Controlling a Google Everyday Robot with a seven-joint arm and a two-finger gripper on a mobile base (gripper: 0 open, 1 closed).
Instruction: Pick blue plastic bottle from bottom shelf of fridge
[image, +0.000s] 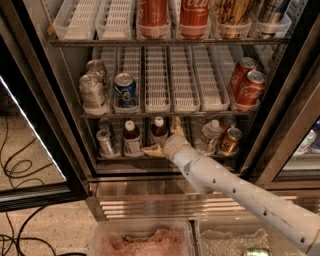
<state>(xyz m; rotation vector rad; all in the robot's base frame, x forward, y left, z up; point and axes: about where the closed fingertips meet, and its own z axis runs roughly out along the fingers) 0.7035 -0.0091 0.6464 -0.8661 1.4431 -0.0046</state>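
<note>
**Pincer open around target bottle, bottom shelf**

White arm comes in from lower right, wrist at the front edge of the bottom shelf (116, 156), the lowest wire rack with white slotted lane trays, in the tall black-framed display fridge (52, 107). Pincer (160, 136) is spread wide: one tan finger (151, 150) points left, low across the shelf front; the other (176, 126) points up into the shelf. Nothing is gripped.

Target, the small brown-drink plastic bottle with white cap and whitish label (159, 131), stands upright in a middle lane, between the two fingers. Can't tell whether either finger touches it.

Neighbours on the same shelf:
- twin brown white-capped bottle (131, 139), just left of the target
- silver can (105, 142), further left
- clear crinkled water bottle (210, 135) and bronze can (230, 141), right of the arm

Shelf above: silver cans (93, 92), blue can (125, 90), two red cola cans (247, 84). Shiny steel grille (165, 205) below the shelf.
</note>
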